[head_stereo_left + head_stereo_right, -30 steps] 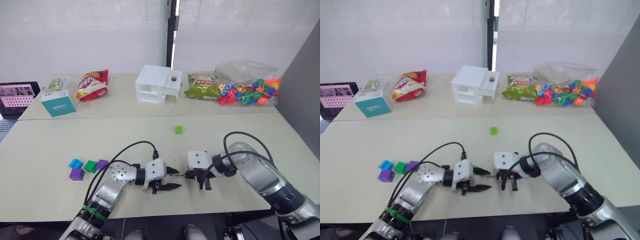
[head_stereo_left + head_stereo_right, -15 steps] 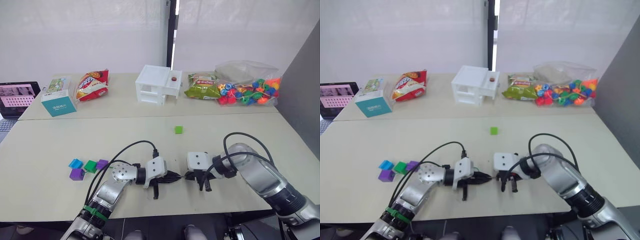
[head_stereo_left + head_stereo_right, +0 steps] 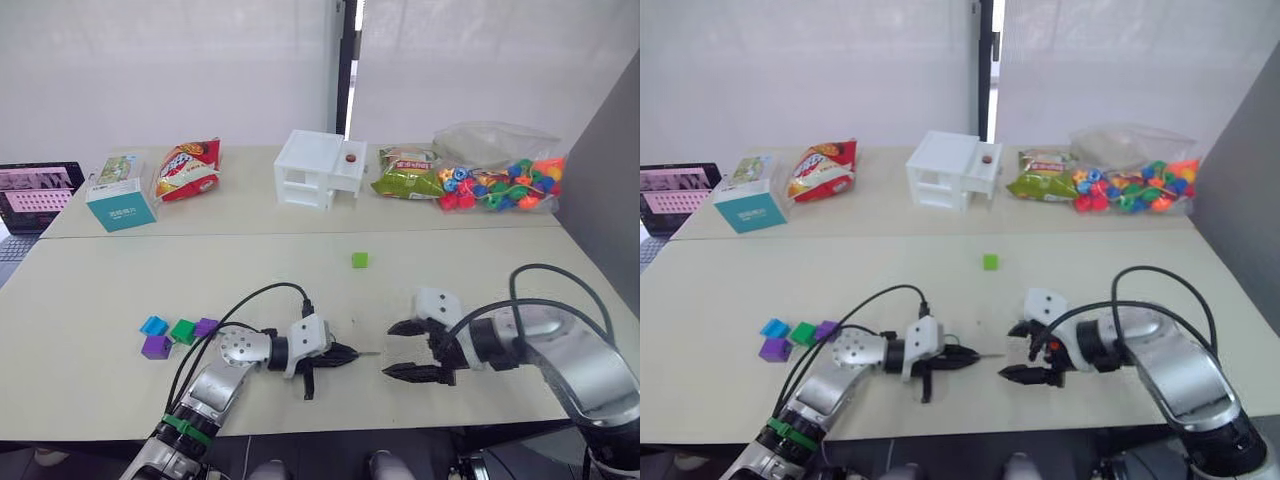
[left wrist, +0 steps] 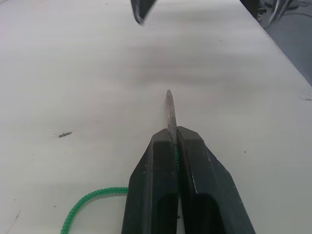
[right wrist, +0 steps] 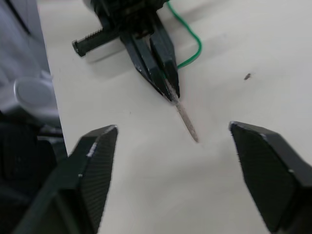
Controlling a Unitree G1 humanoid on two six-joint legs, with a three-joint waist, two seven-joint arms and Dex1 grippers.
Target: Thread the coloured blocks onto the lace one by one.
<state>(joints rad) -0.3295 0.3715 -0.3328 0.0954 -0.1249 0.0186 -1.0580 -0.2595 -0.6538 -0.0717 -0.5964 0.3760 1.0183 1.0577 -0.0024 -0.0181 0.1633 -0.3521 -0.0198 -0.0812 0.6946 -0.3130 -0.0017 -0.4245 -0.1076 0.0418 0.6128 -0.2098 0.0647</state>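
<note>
Green lace sits pinched in our left gripper near the table's front edge, needle tip pointing toward our wide-open, empty right gripper. Bare tabletop probably separates them.

Green lace cut off at the picture's edge in the left wrist view, its run toward the table's near edge too thin to trace, laptop at the far left corner cropped.
</note>
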